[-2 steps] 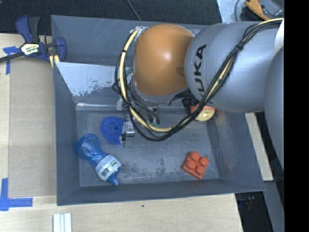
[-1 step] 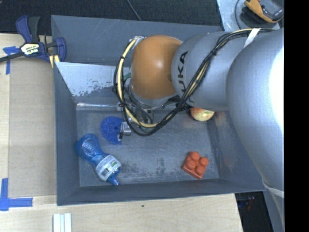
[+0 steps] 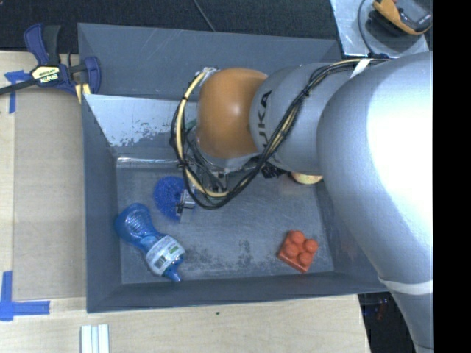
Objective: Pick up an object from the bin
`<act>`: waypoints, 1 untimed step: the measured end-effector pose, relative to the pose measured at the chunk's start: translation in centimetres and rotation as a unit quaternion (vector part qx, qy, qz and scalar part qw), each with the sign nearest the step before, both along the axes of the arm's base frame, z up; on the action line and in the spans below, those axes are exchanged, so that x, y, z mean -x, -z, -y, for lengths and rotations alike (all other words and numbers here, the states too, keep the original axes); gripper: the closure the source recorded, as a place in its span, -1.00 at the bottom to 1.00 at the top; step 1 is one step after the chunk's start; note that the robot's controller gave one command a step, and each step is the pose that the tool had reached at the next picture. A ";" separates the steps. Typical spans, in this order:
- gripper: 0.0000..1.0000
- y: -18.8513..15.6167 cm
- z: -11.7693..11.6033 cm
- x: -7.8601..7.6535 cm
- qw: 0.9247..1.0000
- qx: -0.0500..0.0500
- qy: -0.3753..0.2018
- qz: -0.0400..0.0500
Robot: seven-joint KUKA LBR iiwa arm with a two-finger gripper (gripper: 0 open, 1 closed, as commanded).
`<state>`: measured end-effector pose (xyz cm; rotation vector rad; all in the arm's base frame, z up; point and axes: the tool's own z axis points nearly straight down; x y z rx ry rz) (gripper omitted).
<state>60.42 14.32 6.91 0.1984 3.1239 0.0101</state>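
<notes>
Gripper (image 3: pixel 187 201) low in the grey bin (image 3: pixel 99 219), just beside a blue bristly ball (image 3: pixel 168 193) left of centre, open or closed cannot be told, blue bottle (image 3: pixel 149 241) near, orange block (image 3: pixel 297 250) well apart

In the bin (image 3: pixel 99 219) there are four things: one blue bottle (image 3: pixel 147 240), one small blue lump (image 3: pixel 167 193), one orange block (image 3: pixel 297 251) and one yellow thing (image 3: pixel 309 179), mostly hidden.

Far centre and right of bin (image 3: pixel 99 197) blocked by arm (image 3: pixel 331 123). Left crowded by blue bottle (image 3: pixel 147 240) and blue spiky ball (image 3: pixel 168 193); orange block (image 3: pixel 297 250) near right. Floor between bottle and block open.
</notes>
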 end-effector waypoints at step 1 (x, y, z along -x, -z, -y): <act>-1.00 -0.3 -1.0 -0.2 1.000 0.001 -0.008 0.001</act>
